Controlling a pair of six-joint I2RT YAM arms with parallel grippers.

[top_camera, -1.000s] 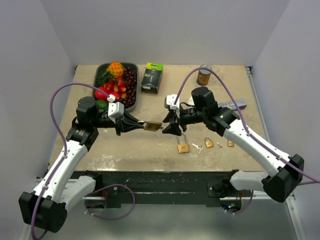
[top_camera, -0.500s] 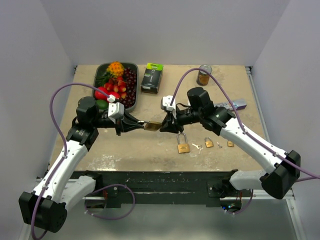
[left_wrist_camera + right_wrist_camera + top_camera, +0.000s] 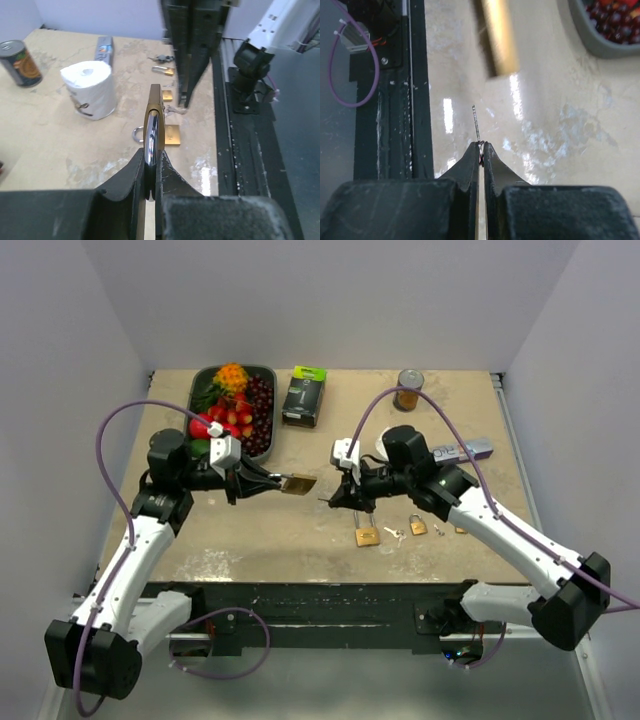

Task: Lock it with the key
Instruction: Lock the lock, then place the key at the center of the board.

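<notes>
My left gripper (image 3: 276, 483) is shut on the steel shackle of a brass padlock (image 3: 300, 484), holding it above the table with the body pointing right. In the left wrist view the padlock (image 3: 155, 112) stands edge-on out of the left gripper (image 3: 151, 159). My right gripper (image 3: 334, 502) is shut on a small key (image 3: 477, 124), whose thin blade sticks out past the closed right gripper (image 3: 481, 146) toward the padlock (image 3: 500, 37). A short gap separates the key tip from the padlock.
Three more brass padlocks (image 3: 367, 536) (image 3: 417, 525) (image 3: 461, 528) and loose keys (image 3: 393, 533) lie under the right arm. A fruit tray (image 3: 268, 373), a black box (image 3: 304, 396) and a can (image 3: 408, 390) stand at the back. A paper roll (image 3: 90, 87) stands behind the right arm.
My right gripper has gone from open to shut, on the key. The left arm has drawn the padlock left and slightly up, so the key and the padlock now stand apart.
</notes>
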